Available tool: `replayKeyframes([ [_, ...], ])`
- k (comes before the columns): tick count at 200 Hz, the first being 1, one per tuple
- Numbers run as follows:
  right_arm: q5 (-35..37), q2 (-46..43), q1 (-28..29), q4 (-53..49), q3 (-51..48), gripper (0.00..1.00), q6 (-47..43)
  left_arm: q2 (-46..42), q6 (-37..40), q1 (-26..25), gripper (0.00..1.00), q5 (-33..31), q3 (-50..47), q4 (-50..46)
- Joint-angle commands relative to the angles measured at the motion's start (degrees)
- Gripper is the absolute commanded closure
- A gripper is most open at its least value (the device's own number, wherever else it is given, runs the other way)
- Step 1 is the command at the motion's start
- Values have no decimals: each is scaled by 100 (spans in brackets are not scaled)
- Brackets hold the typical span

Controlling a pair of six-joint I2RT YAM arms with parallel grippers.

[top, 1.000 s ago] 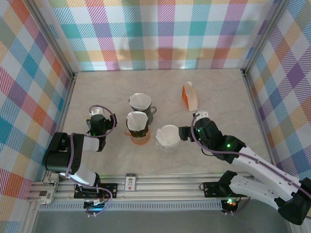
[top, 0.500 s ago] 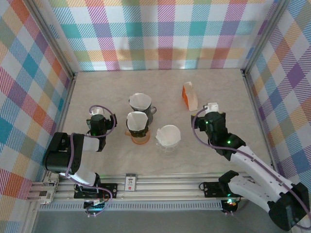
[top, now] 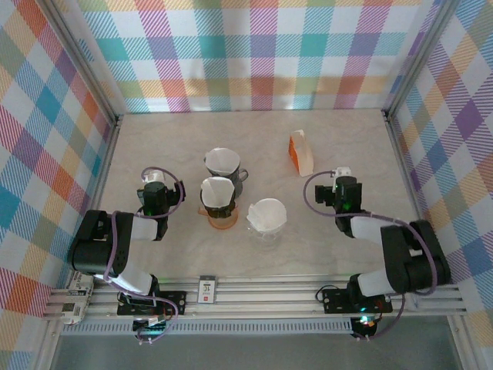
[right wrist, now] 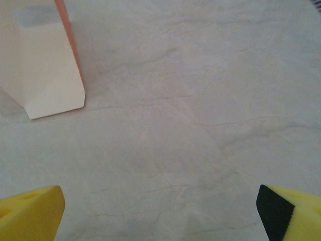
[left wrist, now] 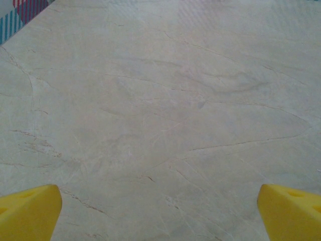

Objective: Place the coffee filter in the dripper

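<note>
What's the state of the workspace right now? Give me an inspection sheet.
Surface: marble table, bare under both grippers.
Job's things: grey dripper, orange dripper and clear dripper grouped mid-table, each with a white filter in it; filter pack behind them to the right.
Clutter: nothing seen.
Grippers: left gripper and right gripper both open, holding nothing.
Cables: left cable and right cable, both purple, looped at the wrists and apart from the drippers.
Surroundings: plaid walls; metal rail along the near edge.
</note>
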Motion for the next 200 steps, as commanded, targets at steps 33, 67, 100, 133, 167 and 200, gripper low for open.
replayKeyframes([
  [33,-1197,392,-687,907,352,1,151,15,79,-21,0,-84,112,164],
  [67,-1591,419,-872,797,412,1,237,21,72,-22,0,-83,112,175],
  [100,-1809,401,-929,992,281,1,233,21,76,-18,0,-82,113,170],
  [133,-2048,560,-1000,1900,-141,1,208,24,79,-17,0,-82,112,174],
  [167,-1984,569,-1009,1912,-150,1,245,24,73,-17,0,-82,114,164],
  [200,-1495,549,-906,2000,-212,1,305,28,72,-17,0,-86,113,169],
])
